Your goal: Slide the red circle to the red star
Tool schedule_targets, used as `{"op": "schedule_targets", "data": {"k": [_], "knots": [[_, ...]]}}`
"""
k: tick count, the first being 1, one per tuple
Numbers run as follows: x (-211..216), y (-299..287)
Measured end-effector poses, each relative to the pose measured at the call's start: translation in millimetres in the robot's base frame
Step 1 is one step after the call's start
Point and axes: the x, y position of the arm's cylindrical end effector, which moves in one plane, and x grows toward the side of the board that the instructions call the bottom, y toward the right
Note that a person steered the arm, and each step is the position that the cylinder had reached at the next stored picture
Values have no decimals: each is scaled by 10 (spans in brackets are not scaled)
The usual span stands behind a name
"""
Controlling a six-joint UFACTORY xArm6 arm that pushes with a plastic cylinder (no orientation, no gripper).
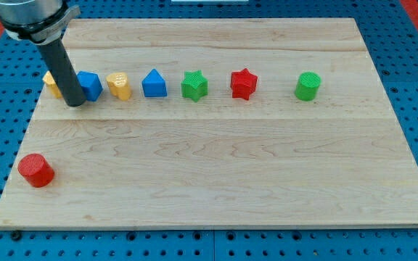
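Note:
The red circle (35,170) sits near the board's bottom left corner. The red star (243,84) stands in a row of blocks near the view's top, right of centre. My tip (75,103) rests at the left end of that row, between a yellow block (51,83) and a blue block (90,85). It is well above the red circle and far to the left of the red star. The rod hides part of the yellow block.
The row also holds a yellow cylinder-like block (120,85), a blue triangular block (154,84), a green star (194,85) and a green circle (308,86). The wooden board (216,181) lies on a blue perforated table.

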Motion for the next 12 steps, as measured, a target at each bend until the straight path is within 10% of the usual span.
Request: {"op": "schedule_targets", "data": {"k": [4,6,8,12], "knots": [[464,-872],[1550,-840],[1325,379],[793,49]]}}
